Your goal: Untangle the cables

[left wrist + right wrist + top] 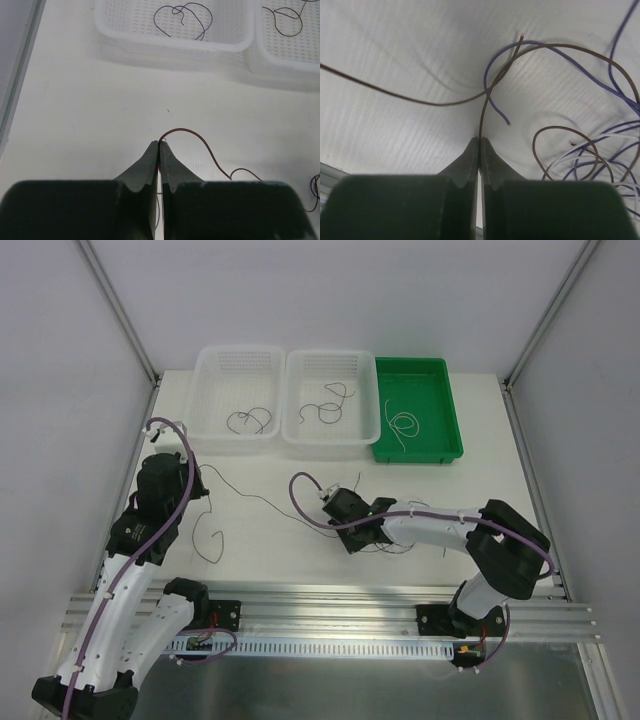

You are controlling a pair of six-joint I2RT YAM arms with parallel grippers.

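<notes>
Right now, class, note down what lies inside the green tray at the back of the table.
One thin white cable lies curled on the floor of the green tray. Nothing else shows there; the tray's near wall may hide a thin strip of its floor.

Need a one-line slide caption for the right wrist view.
Right tool shut on a brown cable near its crossing with a blue strand; brown, blue and white tangle at right.
</notes>
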